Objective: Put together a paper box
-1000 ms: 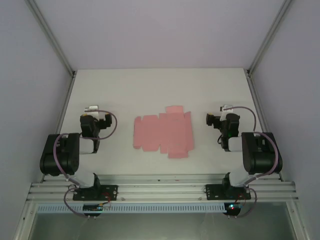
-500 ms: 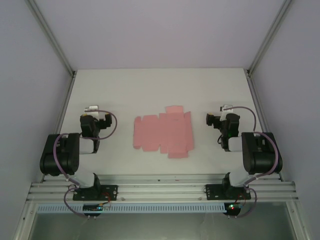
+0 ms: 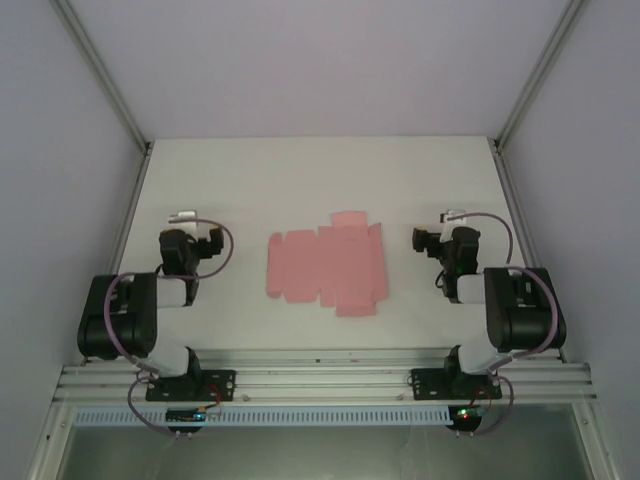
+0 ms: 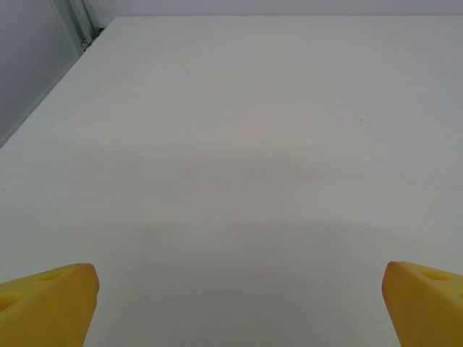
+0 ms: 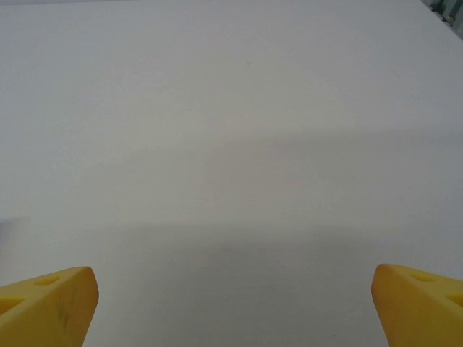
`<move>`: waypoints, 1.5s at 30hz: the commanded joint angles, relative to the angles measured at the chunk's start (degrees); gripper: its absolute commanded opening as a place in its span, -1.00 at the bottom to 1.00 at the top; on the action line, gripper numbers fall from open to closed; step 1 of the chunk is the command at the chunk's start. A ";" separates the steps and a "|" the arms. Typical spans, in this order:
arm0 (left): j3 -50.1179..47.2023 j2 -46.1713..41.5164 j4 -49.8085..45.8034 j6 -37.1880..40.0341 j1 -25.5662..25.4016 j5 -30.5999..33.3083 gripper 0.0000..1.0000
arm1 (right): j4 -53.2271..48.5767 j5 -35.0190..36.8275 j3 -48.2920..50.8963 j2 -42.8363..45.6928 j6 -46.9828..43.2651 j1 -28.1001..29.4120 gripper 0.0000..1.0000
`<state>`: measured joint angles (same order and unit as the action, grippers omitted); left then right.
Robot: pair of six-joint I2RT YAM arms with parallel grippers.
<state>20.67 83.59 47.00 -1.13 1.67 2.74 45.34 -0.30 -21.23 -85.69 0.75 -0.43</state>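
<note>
Leftmost in the overhead view, the left gripper (image 3: 184, 222) hangs over the white table (image 3: 300, 175), folded back close to its black arm. Its wrist camera shows the two yellow fingertips (image 4: 47, 303) spread wide at the lower corners, with bare tabletop between them and nothing grasped. Between the two arms, at the middle of the table, lies the paper box (image 3: 325, 265), a flat pink die-cut sheet with flaps jutting from its far and near edges; it lies well apart from both grippers. On the right, the right gripper (image 3: 452, 222) sits over the table beside the sheet's right edge. Its yellow fingertips (image 5: 47, 307) are likewise parted wide and released over bare surface.
</note>
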 commanded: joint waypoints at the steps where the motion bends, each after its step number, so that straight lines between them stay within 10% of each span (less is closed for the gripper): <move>1: 3.64 -8.62 -11.06 -2.27 0.26 -0.48 0.99 | -11.13 4.12 -5.04 7.49 -2.02 2.58 0.97; 11: 12.42 -19.22 -39.35 -18.14 -9.67 -6.68 0.99 | -54.63 -4.80 -26.47 12.12 13.86 19.73 0.72; 18: 12.88 -14.42 -40.27 -24.39 -14.42 -16.43 0.99 | -55.06 -17.33 -29.59 2.80 18.51 26.11 0.56; 45: 29.27 13.35 -54.21 -18.13 -20.82 -33.20 1.00 | -51.28 -19.56 -24.39 -15.46 20.94 20.46 0.19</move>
<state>47.31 95.11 -2.98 -21.52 -18.44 -28.69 -1.63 -21.10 -48.80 -98.35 21.63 20.47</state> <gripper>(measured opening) 0.995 0.594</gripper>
